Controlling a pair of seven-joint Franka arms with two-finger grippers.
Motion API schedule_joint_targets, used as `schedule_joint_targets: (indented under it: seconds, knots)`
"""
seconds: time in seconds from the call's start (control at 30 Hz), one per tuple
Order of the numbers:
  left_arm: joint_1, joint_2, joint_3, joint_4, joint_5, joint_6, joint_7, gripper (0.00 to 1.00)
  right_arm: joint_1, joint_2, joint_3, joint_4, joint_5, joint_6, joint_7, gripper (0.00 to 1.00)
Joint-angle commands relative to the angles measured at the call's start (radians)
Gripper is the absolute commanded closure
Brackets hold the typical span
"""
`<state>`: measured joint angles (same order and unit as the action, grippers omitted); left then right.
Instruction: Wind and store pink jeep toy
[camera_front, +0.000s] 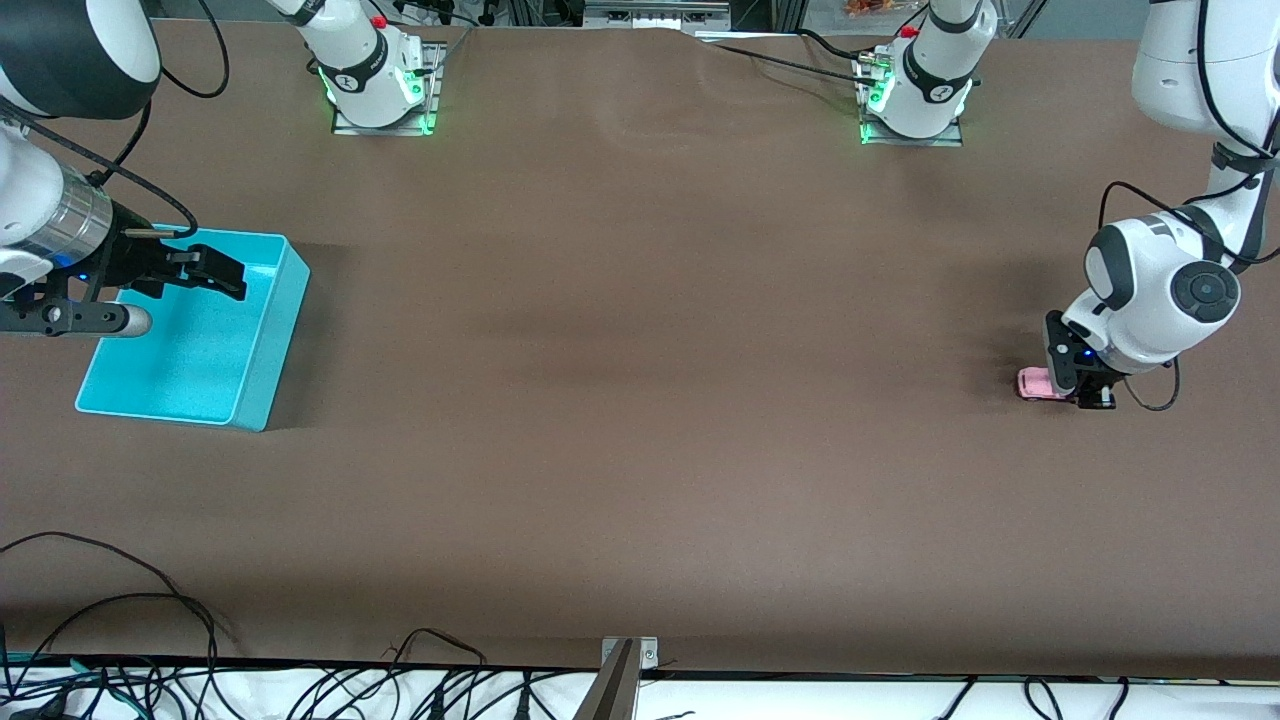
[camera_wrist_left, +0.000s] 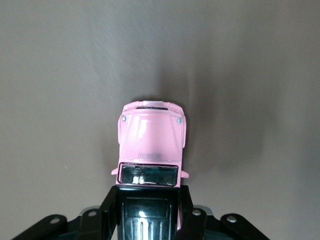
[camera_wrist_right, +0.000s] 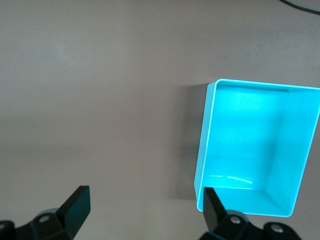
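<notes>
left gripper (camera_front: 1078, 388) clamped on small pale pink jeep toy (camera_wrist_left: 151, 140), on table at left arm's end. winding in hand; next, drag backward. right gripper (camera_front: 215, 272) waiting wide open, empty, over cyan plastic bin (camera_front: 262, 375).

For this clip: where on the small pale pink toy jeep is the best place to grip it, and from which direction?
Across the flat sides of the black rear roof, from above. The left gripper is shut there on the small pale pink toy jeep; its hood stays free on the brown table.

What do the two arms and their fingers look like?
Both arms are glossy white with dark grey joint caps and loose black cables. The bases glow green. The left gripper and right gripper are black, with angular black fingers.
</notes>
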<state>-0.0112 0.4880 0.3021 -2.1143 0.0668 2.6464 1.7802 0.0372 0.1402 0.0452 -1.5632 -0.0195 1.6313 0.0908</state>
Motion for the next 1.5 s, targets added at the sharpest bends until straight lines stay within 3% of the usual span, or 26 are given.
schedule_joint_targets:
  seconds: [0.0, 0.27, 1.0, 1.03, 1.07, 1.1, 1.13, 1.2, 1.47]
  knots:
    - [0.01, 0.035, 0.025, -0.003, -0.004, -0.006, 0.071, 1.0, 0.0, -0.002, 0.001, 0.002, -0.004, 0.001, -0.011, 0.0]
    - [0.013, 0.043, 0.028, -0.003, -0.061, -0.006, 0.062, 1.0, 0.0, -0.002, 0.001, 0.002, -0.004, -0.001, -0.011, 0.0]
    - [0.03, 0.043, 0.032, -0.007, -0.058, -0.006, -0.008, 1.0, 0.001, -0.002, 0.001, 0.002, -0.004, 0.001, -0.011, 0.0]
    - [0.03, 0.041, 0.032, -0.007, -0.058, -0.006, -0.008, 0.93, 0.001, -0.002, 0.001, 0.002, -0.004, 0.001, -0.011, 0.0]
    - [0.03, 0.041, 0.031, -0.007, -0.058, -0.006, -0.008, 0.66, 0.001, -0.002, 0.001, 0.002, -0.004, 0.001, -0.011, 0.0]
    - [0.03, 0.041, 0.031, -0.004, -0.055, -0.006, -0.007, 0.49, 0.001, -0.002, 0.001, 0.002, -0.004, 0.001, -0.011, 0.0]
    - [0.03, 0.04, 0.031, -0.004, -0.055, -0.006, -0.007, 0.4, 0.001, -0.002, 0.002, 0.002, -0.004, 0.001, -0.011, 0.0]
    - [0.03, 0.037, 0.031, -0.003, -0.056, -0.006, -0.004, 0.0, 0.001, -0.002, 0.001, 0.002, -0.004, 0.001, -0.011, 0.0]
    - [0.028, -0.017, 0.031, 0.004, -0.062, -0.057, -0.012, 0.0, 0.001, -0.002, 0.001, 0.002, -0.004, 0.001, -0.011, 0.0]
